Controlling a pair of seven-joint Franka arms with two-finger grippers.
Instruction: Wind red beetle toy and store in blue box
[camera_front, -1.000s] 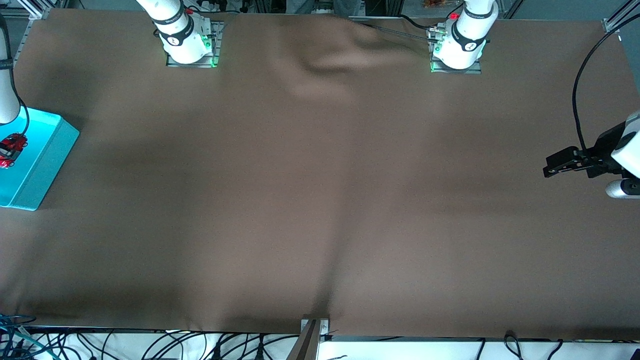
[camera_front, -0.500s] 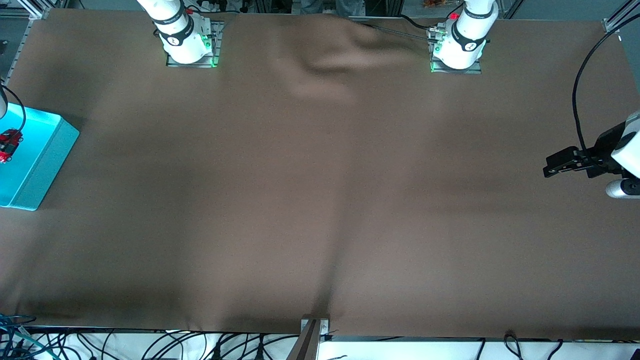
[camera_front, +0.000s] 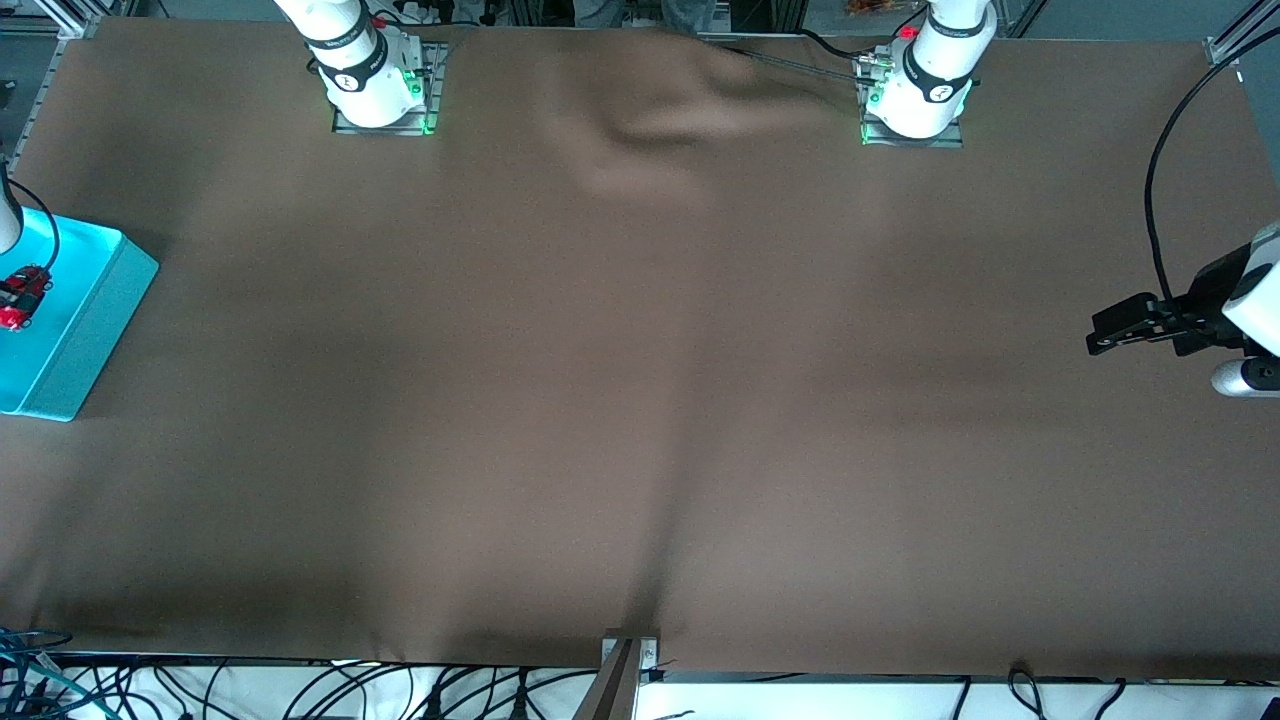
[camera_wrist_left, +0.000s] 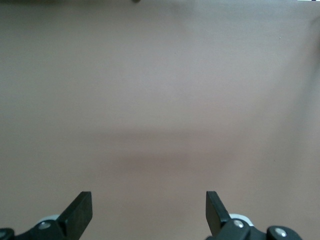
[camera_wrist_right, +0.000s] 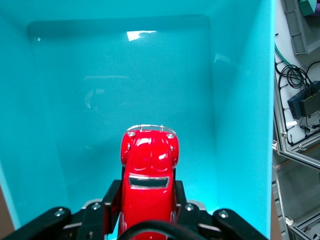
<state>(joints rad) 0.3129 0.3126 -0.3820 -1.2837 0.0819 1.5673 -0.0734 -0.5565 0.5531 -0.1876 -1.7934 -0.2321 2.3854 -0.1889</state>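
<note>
While left gripper (camera_front: 1100, 335) waits spread, right gripper (camera_wrist_right: 147, 207) clamps red beetle toy (camera_wrist_right: 149, 172) over blue box (camera_wrist_right: 240, 125).

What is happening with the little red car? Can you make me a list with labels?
red car: the red beetle toy, pinched in the right claw
where it is: up over the inside of the blue box, not let go yet
blue box: at the right arm's end of the table, open on top
left claw: open, nothing in it, waiting over the brown table at the left arm's end
</note>
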